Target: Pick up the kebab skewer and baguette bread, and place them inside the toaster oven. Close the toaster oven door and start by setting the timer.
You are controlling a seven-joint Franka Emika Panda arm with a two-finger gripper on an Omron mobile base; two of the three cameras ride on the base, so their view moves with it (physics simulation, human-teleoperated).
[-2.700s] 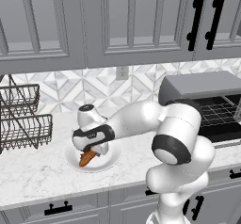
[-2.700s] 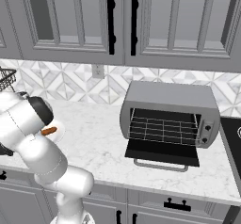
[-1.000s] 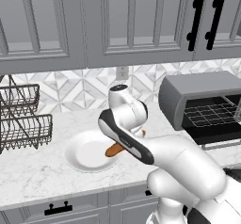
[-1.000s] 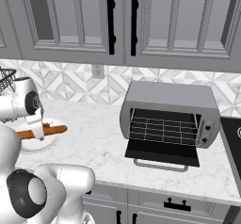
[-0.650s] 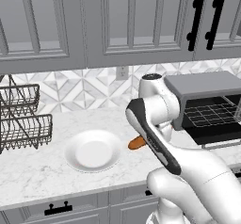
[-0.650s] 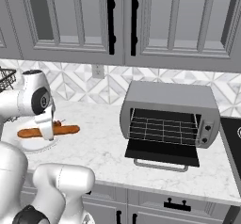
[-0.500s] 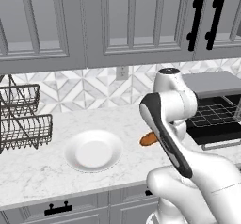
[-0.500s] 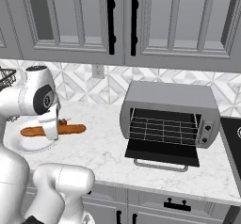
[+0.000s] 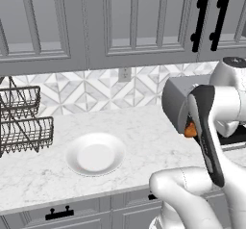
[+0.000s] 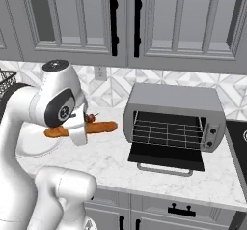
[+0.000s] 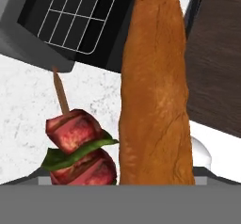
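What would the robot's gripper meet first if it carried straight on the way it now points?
Probably the boxy dark grey toaster oven. In the hand view the slim orange-brown baguette bread and the dark red kebab skewer point toward its open black interior and wire rack, though depth is hard to judge.

One baguette bread (image 10: 81,128), left of the toaster oven (image 10: 172,116). One kebab skewer (image 11: 77,149), beside the baguette. One toaster oven, one toaster oven door (image 10: 166,157), one wire rack (image 10: 166,132) inside it. One white plate (image 9: 95,154), well left of the oven. One wire dish rack (image 9: 21,121), left of the plate. One wall outlet (image 9: 124,74).
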